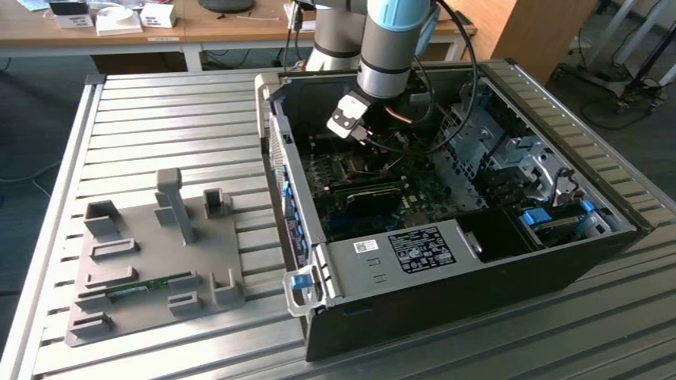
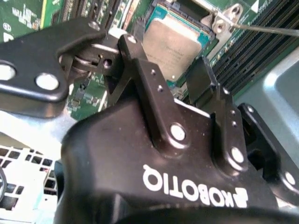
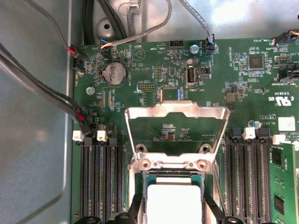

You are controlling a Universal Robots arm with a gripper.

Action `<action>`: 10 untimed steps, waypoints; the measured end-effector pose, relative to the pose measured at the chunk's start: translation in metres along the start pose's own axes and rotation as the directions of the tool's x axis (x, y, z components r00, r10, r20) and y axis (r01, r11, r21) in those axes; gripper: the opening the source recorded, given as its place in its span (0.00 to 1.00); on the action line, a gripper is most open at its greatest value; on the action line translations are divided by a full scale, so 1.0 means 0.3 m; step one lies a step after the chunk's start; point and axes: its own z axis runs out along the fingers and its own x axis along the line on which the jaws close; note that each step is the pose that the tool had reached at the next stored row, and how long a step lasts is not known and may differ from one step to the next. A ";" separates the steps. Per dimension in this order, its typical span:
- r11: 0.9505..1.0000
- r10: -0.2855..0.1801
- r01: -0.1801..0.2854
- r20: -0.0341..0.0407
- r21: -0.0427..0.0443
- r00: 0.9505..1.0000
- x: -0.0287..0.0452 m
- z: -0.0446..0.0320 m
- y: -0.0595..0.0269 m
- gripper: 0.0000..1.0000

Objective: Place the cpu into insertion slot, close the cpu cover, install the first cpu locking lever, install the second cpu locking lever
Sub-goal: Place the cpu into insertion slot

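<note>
In the exterior view the gripper [image 1: 362,134] is being held low inside the opened computer case [image 1: 549,269], above the green circuit board [image 1: 365,202]. In both wrist views the pincer is being held spread. Its two black fingers [image 2: 145,79] are standing on opposite sides of the cpu [image 2: 174,44], set slightly wider than the chip, and nothing is being grasped. Whether the fingertips are touching the chip's edges cannot be told. The cpu is being borne flat in the insertion slot [image 3: 173,176], with its silvery-grey top facing up and the slot's rim framing it. The cpu cover [image 3: 177,109] is standing open, tilted up off the slot on its hinge, and bare board is being shown through its square window. In the second wrist view a thin metal lever [image 2: 271,31] is being seen running out over the long black memory slots [image 3: 100,177], which are lying on either side of the insertion slot.
</note>
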 end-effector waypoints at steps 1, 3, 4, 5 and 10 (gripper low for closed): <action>1.000 0.000 0.000 0.000 0.000 1.000 0.000 0.000 0.000 0.61; 1.000 0.000 0.000 0.000 0.000 1.000 0.000 -0.002 0.000 0.61; 1.000 0.000 0.000 0.000 0.000 1.000 0.000 -0.005 0.000 0.61; 1.000 0.000 0.000 0.000 0.000 1.000 0.000 -0.008 0.000 0.61; 1.000 0.000 0.000 0.000 0.000 1.000 0.001 -0.027 0.001 0.61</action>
